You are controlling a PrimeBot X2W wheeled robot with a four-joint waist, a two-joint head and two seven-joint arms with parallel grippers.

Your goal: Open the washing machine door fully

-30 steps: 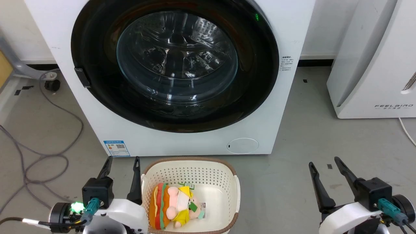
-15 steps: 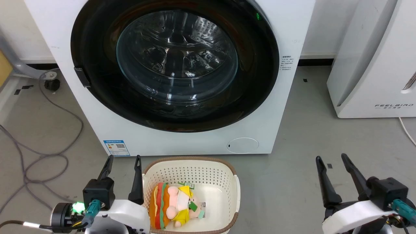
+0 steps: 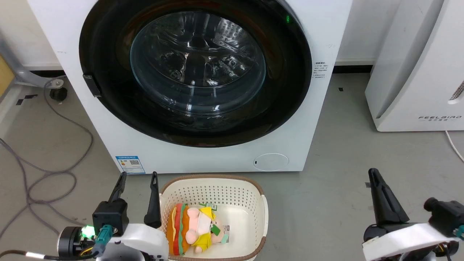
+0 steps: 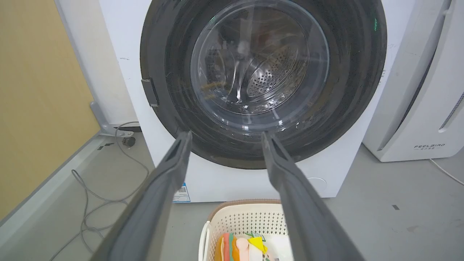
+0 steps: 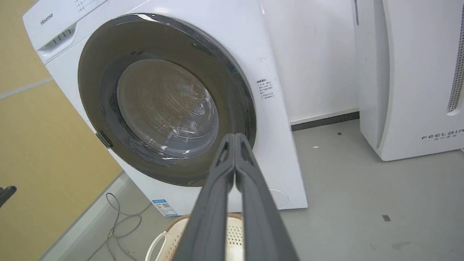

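The washing machine (image 3: 203, 159) is a white front-loading box straight ahead. Its glossy black washing machine door (image 3: 290, 90) with the clear glass bowl lies flat against the front, a small dark tab on its left rim. My left gripper (image 3: 138, 179) hovers low at the lower left, open and empty. In the left wrist view, the left gripper (image 4: 225, 135) points at the door's (image 4: 355, 72) lower part from a distance. My right gripper (image 3: 373, 174) is at the lower right, fingers pressed together, holding nothing. The right gripper (image 5: 235, 136) is well short of the door (image 5: 98, 90).
A cream laundry basket (image 3: 214, 179) holding a burger plush toy (image 3: 195, 228) stands on the grey floor before the machine, between my grippers. A white FEELBIRD appliance (image 3: 409, 72) stands at the right. Grey cables (image 3: 47, 174) loop on the floor at the left.
My right gripper has shut its fingers and drifted right and slightly up in the head view. The left gripper and the door are unchanged.
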